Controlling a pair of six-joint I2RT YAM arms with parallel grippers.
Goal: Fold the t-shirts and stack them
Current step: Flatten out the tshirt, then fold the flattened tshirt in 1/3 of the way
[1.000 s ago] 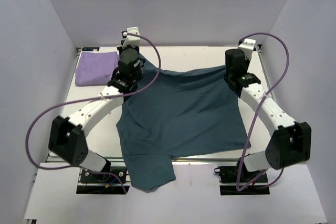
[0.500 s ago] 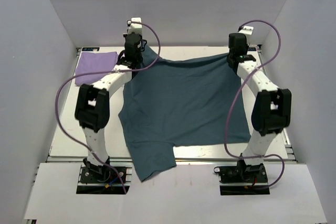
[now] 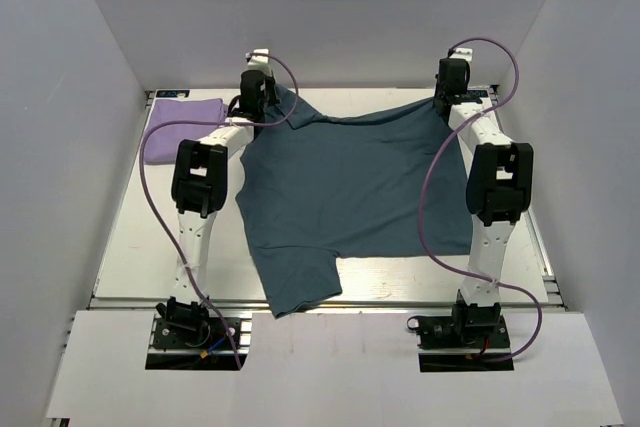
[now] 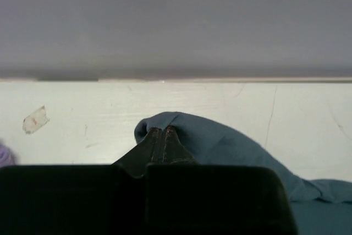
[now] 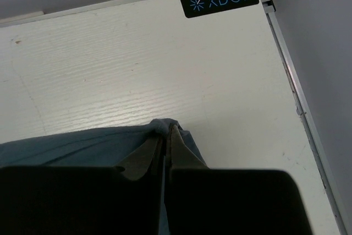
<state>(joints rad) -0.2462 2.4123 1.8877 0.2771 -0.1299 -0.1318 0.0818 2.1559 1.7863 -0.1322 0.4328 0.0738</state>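
The dark slate-blue t-shirt (image 3: 350, 187) lies spread over the middle of the table, one sleeve hanging over the near edge. My left gripper (image 3: 272, 97) is shut on its far left corner, seen as a bunched fold in the left wrist view (image 4: 220, 141) around the gripper (image 4: 161, 130). My right gripper (image 3: 443, 99) is shut on its far right corner, which shows in the right wrist view (image 5: 82, 144) around the gripper (image 5: 166, 127). The lavender t-shirt (image 3: 182, 127) lies folded at the far left. Both arms are stretched far out.
The back wall stands close behind both grippers. A black XDOF label (image 5: 219, 0) marks the table's far right corner, beside the right wall. A scrap of tape (image 4: 35, 119) lies on the table left of my left gripper. The white table (image 3: 150, 247) shows bare at the left.
Both grippers have moved toward the back wall, dragging the blue t-shirt away from the near edge. Both arms have stretched out straighter. The lavender t-shirt has not moved.
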